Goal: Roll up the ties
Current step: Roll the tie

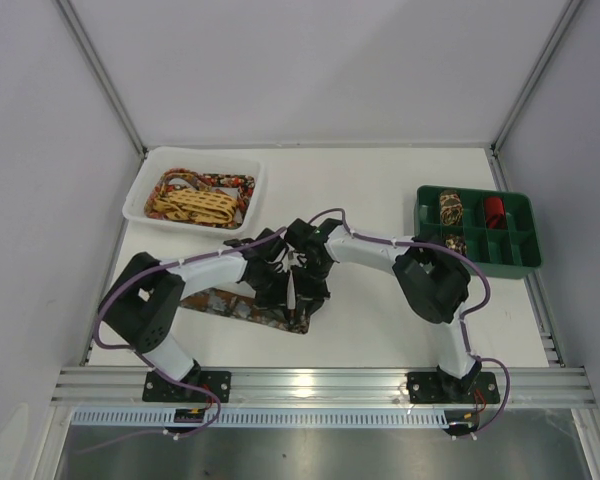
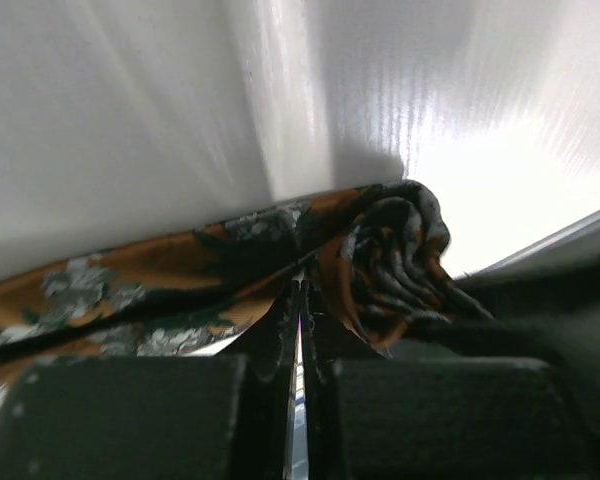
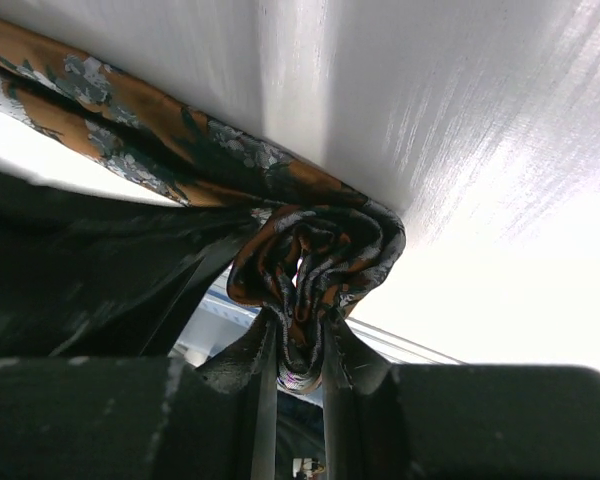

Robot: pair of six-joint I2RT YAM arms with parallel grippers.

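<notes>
Well left of the green plastic divided tray [image 1: 470, 190], the dark brown-and-orange mottled fabric necktie [image 1: 220, 301] lies partly coiled. The right gripper [image 3: 298, 335] clamps the coil; the left gripper [image 2: 302, 290], farther from the tray, is clenched on the strip.

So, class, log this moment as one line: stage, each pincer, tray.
stage: rolling brown tie | left pincer: shut on its strip | right pincer: shut on coiled end | green tray: holds rolled ties
</notes>
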